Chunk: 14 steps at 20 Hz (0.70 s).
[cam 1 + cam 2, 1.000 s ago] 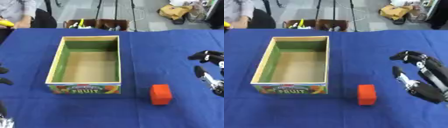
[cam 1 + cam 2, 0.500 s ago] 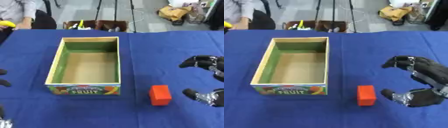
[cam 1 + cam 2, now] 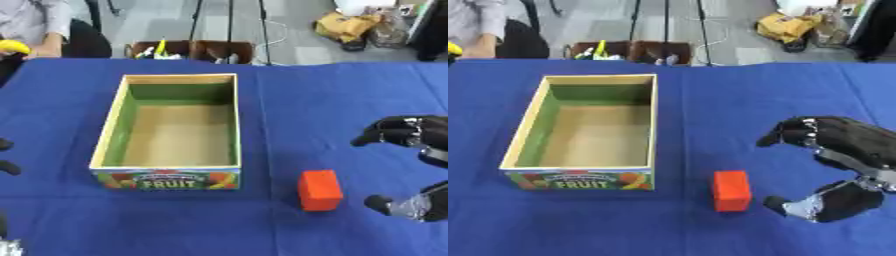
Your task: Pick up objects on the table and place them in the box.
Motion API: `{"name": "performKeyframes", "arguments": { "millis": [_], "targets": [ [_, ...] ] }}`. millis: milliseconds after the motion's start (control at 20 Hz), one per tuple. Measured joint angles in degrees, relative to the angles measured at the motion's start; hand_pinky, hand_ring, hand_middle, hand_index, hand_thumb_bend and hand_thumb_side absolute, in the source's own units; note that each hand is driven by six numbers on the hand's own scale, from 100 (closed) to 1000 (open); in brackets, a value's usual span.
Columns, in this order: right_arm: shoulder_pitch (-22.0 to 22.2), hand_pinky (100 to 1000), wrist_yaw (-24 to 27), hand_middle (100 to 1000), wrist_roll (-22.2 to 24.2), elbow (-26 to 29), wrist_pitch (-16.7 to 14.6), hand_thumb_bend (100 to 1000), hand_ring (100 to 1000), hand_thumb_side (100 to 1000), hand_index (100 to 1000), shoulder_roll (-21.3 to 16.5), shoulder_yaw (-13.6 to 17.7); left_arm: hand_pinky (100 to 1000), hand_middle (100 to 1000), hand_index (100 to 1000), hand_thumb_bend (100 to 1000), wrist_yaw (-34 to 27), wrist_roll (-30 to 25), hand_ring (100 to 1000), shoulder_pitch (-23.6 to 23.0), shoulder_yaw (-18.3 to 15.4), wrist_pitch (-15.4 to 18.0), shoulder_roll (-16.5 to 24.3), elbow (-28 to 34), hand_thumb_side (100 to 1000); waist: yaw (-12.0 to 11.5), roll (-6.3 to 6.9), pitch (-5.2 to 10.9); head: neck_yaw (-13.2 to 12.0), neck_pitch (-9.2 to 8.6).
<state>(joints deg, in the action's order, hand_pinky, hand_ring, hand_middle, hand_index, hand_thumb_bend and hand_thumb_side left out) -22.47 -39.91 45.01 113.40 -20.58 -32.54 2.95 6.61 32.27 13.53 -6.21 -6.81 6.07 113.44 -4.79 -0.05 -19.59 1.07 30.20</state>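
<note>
At the far left edge of the frame, in the left eye view, only dark fingertips of the left hand (image 3: 7, 156) show, low and idle; too little of it is visible to tell whether it is open or closed. It sits well apart from everything that matters now.

Left of centre stands the box (image 3: 654, 125), a fruit-printed carton with green inner walls, open at the top and empty as far as can be seen. Its longer extent in the frame runs from left to right, on the blue bench (image 3: 710, 85).

Just right of the box's lower right corner, near but not touching it, the orange block (image 3: 731, 190) stands on the bench in the lower centre of the frame. It is about as tall as wide.

At the right, the right hand (image 3: 842, 172) is spread wide, holding nothing, fingers arched at the upper side and thumb low at the lower side, with the opening turned toward the frame's left. The block lies directly to the left of that opening, just beside the thumb tip and not yet between thumb and fingers. This hand is plainly the nearer one, so the likely next move is a short reach leftward to bring the block into the gap.
</note>
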Motion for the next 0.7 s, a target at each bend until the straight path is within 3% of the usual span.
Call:
{"name": "performKeyframes", "arguments": {
  "millis": [150,500,700],
  "targets": [
    [-0.5,732,-0.1,763,1.3,0.0,0.9,291,847,572,901,-0.7,-0.9,270,545,412,100,0.0,-0.1,505,0.0,0.0,-0.1,0.0,0.0,835,-0.1,-0.10,0.10,0.1,0.00],
    [-2.9,751,-0.1,799,2.9,-0.7,2.4,518,870,617,937,-2.1,-3.2,268,545,411,100,0.0,-0.2,503,-0.2,0.3,-0.1,0.0,0.0,835,-0.2,-0.21,0.12,0.3,0.00],
    [-4.5,750,-0.4,808,2.7,-2.9,2.3,554,871,618,950,-2.4,-4.5,267,545,411,100,0.0,-0.3,501,-0.4,0.3,-0.1,0.0,0.0,835,-0.3,-0.39,0.16,0.6,0.01]
  ]
}}
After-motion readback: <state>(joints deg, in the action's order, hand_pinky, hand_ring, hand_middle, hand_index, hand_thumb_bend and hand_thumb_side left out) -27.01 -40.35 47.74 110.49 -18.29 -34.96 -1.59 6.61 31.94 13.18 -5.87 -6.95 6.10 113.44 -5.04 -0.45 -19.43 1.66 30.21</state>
